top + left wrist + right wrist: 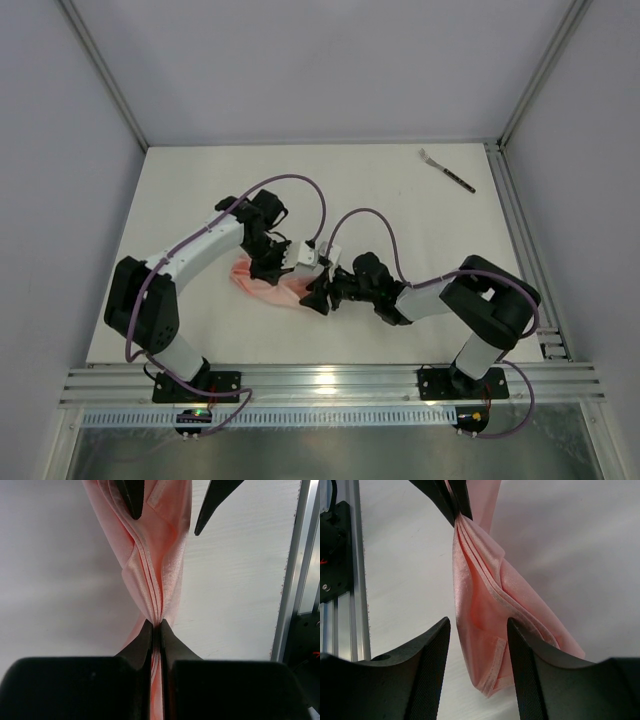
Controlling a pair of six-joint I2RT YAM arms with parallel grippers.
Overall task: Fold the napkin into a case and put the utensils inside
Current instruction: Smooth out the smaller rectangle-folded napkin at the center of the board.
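Pink napkin (262, 286) bunched in layers, folding not finished; left gripper (156, 625) clamped on it; right gripper (477, 624) gaping around its end; fork (447, 170) untouched at 1 o'clock.

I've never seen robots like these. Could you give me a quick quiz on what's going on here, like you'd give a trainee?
1. True or false: the left gripper is pinched shut on the pink napkin.
2. Fill in the blank: the right gripper has its jaws ____ on either side of the napkin's other end.
3. Where is the fork?
A. Tucked inside the napkin
B. Lying at the far right of the table, well away from the napkin
C. Held by one of the grippers

Key: 1 true; 2 open; 3 B.
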